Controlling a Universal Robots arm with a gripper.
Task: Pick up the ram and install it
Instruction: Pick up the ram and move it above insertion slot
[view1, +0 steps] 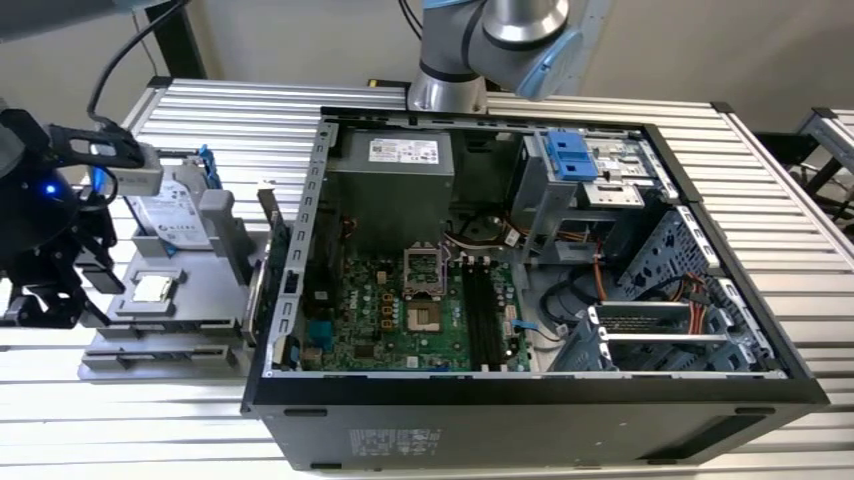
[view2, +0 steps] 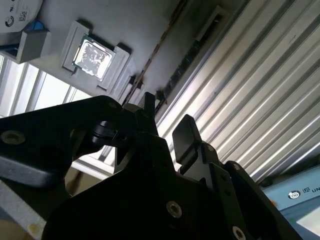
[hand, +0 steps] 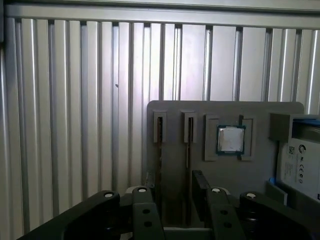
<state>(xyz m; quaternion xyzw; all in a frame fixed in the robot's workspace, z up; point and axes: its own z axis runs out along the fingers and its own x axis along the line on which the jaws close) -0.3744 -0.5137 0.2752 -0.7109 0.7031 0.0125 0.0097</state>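
Exterior view, far on its left: the gripper (view1: 60, 295) hung above the tabletop (view1: 747, 170), just beside the grey holder (view1: 187, 325), with the open case (view1: 534, 395) well off toward that view's right. The jaws were released, with a clear gap between them in both wrist views and nothing held. The ram (view2: 161, 46) stood on edge in a holder slot, beyond the fingertips (view2: 186, 131) and not yet between them. The chip (hand: 230, 139) sat near it, on the same holder.

The danger, as I judged it, was that thin edge. The jaws looked a touch off its line, so a crooked approach could clip the slot wall or pinch only a corner. The ram might then tilt, slip or jam. A stray finger could also knock the chip.
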